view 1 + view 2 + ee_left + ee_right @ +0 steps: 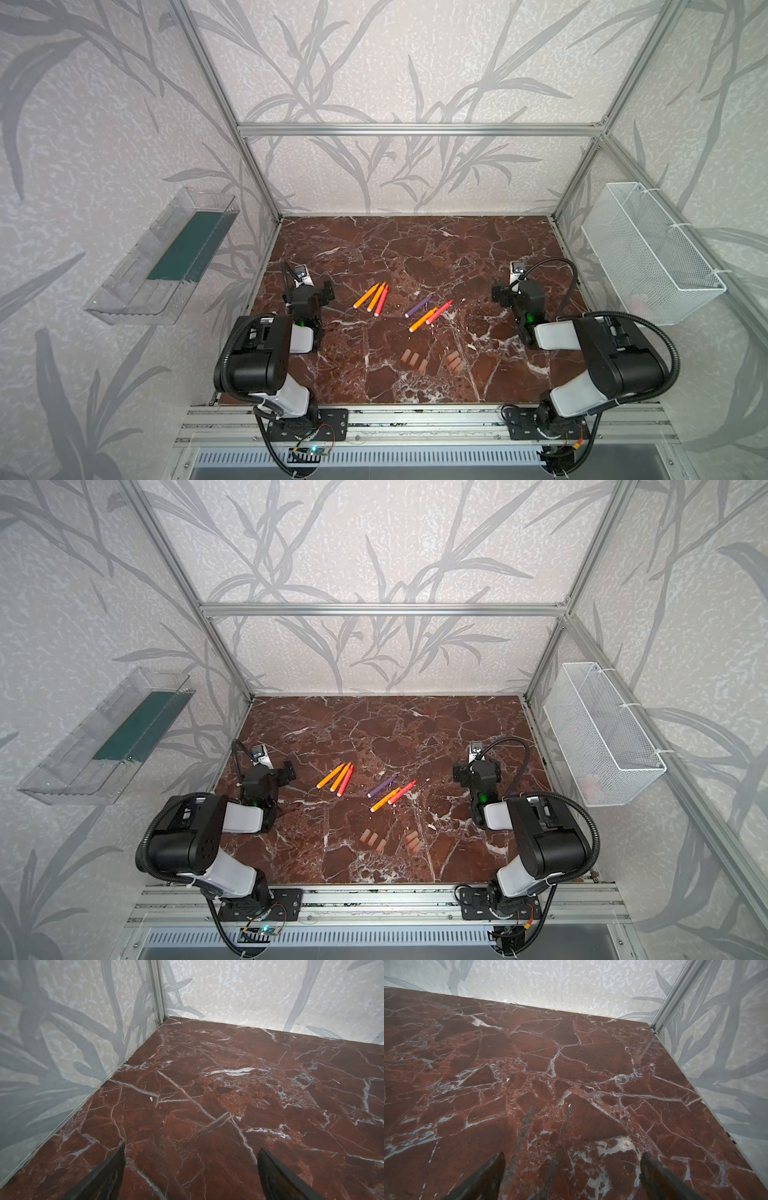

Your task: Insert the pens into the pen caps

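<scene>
**Pens uncapped, both grippers wide apart**

In both top views, six slim orange, red-pink and purple marker pens [366,296] lie on the red-brown marble worktop [415,257]. They lie behind six stubby translucent pinkish-tan pen caps [406,355], clear of them.

Left wrist view: left gripper [191,1148] spread, empty.

Right wrist view: right gripper [573,1154] spread, empty.

Left arm [257,353] folded low, left fingers [108,1176] spread wide, right arm [615,353] folded low, right fingers [490,1178] spread wide.
</scene>
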{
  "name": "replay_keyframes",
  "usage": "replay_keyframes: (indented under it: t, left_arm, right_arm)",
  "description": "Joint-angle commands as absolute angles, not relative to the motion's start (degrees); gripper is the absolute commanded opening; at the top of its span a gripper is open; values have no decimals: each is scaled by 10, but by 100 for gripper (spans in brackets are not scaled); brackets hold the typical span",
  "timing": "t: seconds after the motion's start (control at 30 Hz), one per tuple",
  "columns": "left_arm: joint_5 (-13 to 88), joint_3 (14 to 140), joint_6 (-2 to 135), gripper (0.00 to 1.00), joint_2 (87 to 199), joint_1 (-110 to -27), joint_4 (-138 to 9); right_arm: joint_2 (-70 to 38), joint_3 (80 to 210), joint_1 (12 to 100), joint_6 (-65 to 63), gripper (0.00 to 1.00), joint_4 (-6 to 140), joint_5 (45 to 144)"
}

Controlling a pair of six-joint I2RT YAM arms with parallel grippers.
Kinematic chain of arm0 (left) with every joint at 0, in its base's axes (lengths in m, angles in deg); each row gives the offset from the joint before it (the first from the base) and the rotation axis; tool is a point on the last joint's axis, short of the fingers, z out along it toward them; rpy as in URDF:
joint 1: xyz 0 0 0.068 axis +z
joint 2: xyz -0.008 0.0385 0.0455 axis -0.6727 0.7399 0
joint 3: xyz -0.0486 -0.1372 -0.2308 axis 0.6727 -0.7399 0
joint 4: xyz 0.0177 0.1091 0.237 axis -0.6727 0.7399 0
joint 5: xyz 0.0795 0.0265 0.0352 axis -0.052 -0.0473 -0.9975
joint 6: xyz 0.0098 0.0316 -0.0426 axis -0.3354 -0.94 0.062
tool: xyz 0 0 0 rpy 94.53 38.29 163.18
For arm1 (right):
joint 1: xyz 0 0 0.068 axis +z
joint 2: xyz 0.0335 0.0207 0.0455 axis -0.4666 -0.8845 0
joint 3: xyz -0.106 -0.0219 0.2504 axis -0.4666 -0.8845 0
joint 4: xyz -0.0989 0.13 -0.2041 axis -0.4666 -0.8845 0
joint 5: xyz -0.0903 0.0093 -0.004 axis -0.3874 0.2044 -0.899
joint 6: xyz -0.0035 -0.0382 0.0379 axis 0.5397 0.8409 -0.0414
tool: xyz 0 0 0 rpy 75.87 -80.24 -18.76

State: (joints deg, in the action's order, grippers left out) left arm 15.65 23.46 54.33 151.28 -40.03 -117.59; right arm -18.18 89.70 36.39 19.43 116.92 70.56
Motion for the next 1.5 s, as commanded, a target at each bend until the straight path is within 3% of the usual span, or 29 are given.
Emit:
replay_keyframes:
  t: [0.0, 0.97, 1.07, 1.13, 1.23, 1.37, 1.47]
  left_arm:
    - [155, 244, 541, 99, 1505, -402, -1177]
    - [156, 244, 541, 99, 1505, -402, -1177]
    - [156, 243, 538, 99, 1503, -404, -1182]
    - [104, 229, 512, 99, 1453, -435, -1169]
    - [-4, 230, 518, 99, 1308, -500, -1036]
    - [80, 261, 638, 99, 1149, -505, -820]
    - [132, 282, 718, 99, 1069, -504, -691]
  right_arm:
    - [-171, 904, 366, 191, 99, 1170, 699]
    - [-162, 893, 369, 205, 99, 1193, 711]
    - [-119, 868, 386, 214, 99, 1218, 662]
    - [-51, 874, 411, 209, 99, 1139, 609]
    - [47, 944, 426, 127, 99, 916, 612]
    - [131, 1051, 429, -23, 99, 622, 663]
    - [195, 1058, 428, -84, 99, 549, 703]
